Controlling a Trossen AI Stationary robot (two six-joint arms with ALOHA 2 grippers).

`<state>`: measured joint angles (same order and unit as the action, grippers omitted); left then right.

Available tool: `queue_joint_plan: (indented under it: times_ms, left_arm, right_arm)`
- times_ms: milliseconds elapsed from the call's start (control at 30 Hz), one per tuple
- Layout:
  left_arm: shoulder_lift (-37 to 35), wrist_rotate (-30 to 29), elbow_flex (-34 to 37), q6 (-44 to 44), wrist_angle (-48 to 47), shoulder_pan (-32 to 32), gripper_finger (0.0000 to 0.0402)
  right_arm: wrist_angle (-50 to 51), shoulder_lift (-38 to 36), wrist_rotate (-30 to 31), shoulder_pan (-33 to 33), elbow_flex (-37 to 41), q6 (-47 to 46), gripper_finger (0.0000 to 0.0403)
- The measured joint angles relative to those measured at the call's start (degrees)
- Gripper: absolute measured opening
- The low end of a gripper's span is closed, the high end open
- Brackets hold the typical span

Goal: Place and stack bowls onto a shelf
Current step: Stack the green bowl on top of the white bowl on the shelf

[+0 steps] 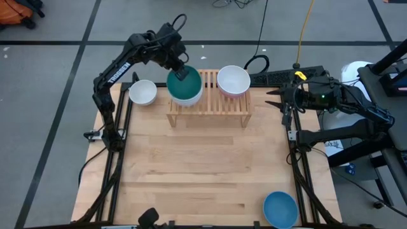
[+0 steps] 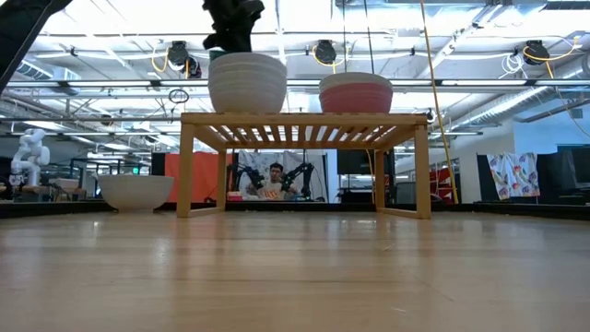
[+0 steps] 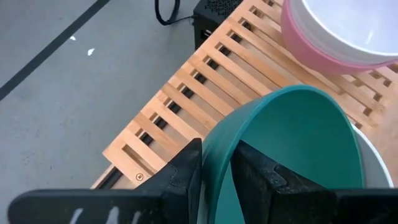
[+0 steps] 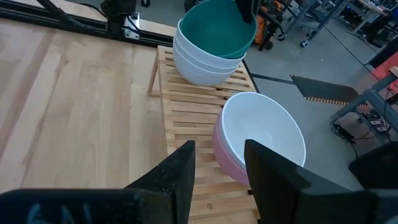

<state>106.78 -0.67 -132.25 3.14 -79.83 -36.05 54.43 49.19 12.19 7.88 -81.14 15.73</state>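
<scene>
A teal bowl (image 1: 184,88) sits tilted in a stack of white bowls (image 2: 247,83) at the left end of the wooden shelf (image 1: 210,105). My left gripper (image 1: 182,71) is shut on the teal bowl's far rim. Beside the stack, a white bowl nests in a pink bowl (image 4: 231,158) on the shelf. One more white bowl (image 1: 143,92) stands on the table left of the shelf, and a blue bowl (image 1: 280,208) stands near the near right corner. My right gripper (image 1: 275,98) waits open at the table's right edge, pointing at the shelf. My left gripper (image 3: 217,152) pinches the teal bowl's rim (image 3: 217,140) on the bowl's far side, one finger (image 3: 252,165) inside the bowl and one outside. The fingers come slanting down from above and the far left. The bowl is tilted, its underside in the white bowl (image 4: 202,65) below.
The shelf's slats are bare between the two stacks and toward its right end (image 1: 245,105). A dark box and cables (image 1: 273,77) lie just beyond the table's far edge. The wide middle of the wooden table (image 1: 203,165) holds nothing. A person sits far behind the shelf in the low view.
</scene>
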Motion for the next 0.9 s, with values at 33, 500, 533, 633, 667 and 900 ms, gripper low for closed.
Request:
queue_joint_plan:
  times_ms: [33, 500, 533, 633, 667, 900]
  left_arm:
    - [0.0, 0.0, 0.0, -0.2, 0.0, 0.2, 0.0088]
    - [0.0, 0.4, -2.7, -2.9, -0.1, 0.2, 0.0088]
    - [0.0, 0.4, -2.7, -3.3, 0.0, 0.2, 0.0088]
    - [0.0, 0.1, -2.7, -5.5, 0.5, 0.2, 0.0088]
    - [0.0, 0.1, -2.7, -6.1, 0.7, 0.2, 0.0088]
    - [0.0, 0.1, -2.7, -7.8, 2.8, 0.2, 0.0088]
  right_arm:
    - [0.0, 0.0, 0.0, 0.0, 0.0, 0.0, 0.0132]
    - [0.0, 0.0, 0.0, 0.0, 0.0, 0.0, 0.0132]
    - [0.0, 0.0, 0.0, 0.0, 0.0, 0.0, 0.0132]
    - [0.0, 0.0, 0.0, 0.0, 0.0, 0.0, 0.0132]
    - [0.0, 0.0, 0.0, 0.0, 0.0, 0.0, 0.0132]
    - [0.0, 0.0, 0.0, 0.0, 0.0, 0.0, 0.0132]
